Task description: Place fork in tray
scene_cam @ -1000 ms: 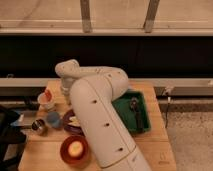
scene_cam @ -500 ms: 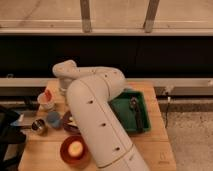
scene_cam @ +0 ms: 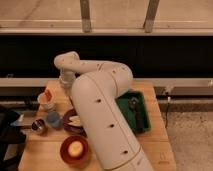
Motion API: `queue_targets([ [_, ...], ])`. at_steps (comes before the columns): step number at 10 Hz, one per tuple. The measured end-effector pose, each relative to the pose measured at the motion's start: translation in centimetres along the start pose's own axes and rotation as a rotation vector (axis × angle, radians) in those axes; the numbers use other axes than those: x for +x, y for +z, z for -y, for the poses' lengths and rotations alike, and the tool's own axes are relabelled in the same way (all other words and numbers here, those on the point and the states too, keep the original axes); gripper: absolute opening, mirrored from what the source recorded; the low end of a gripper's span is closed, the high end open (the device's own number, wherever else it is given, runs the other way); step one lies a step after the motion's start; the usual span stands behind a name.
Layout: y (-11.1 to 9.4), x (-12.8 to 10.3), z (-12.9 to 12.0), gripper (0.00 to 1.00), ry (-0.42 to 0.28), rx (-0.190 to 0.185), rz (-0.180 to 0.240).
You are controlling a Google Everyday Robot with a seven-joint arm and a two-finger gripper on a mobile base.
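Note:
The green tray (scene_cam: 145, 121) lies on the right side of the wooden table, partly covered by my white arm. A dark utensil (scene_cam: 134, 105) rests inside it. The fork does not show anywhere in this view. My arm reaches up across the table and bends down at the back left. There my gripper (scene_cam: 65, 85) hangs over the table's back left corner, well left of the tray and mostly hidden behind the arm. It is shut, and I cannot see whether it holds anything.
A white cup (scene_cam: 46, 100) with something orange stands at the left. Nearer the front are a blue cup (scene_cam: 53, 119) and a metal cup (scene_cam: 37, 126). A dark-purple plate (scene_cam: 70, 123) and a red bowl (scene_cam: 75, 149) lie near the front. A dark object (scene_cam: 7, 131) sits off the left edge.
The wrist has shifted slightly at the back left of the table. The things on the table have not moved.

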State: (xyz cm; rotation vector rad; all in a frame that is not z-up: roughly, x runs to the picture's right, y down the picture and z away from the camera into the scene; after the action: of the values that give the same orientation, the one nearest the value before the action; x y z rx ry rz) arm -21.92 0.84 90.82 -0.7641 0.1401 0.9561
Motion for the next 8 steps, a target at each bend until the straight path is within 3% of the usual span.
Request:
queue_targets([
  [2,-2.7,-0.3,0.7,0.00,0.009,-0.008,0.060],
  [4,-4.0,0.3,1.4,0.00,0.020,-0.032,0.114],
  [8,-5.9,2.1,3.4,0.00,0.069,-0.072,0.182],
])
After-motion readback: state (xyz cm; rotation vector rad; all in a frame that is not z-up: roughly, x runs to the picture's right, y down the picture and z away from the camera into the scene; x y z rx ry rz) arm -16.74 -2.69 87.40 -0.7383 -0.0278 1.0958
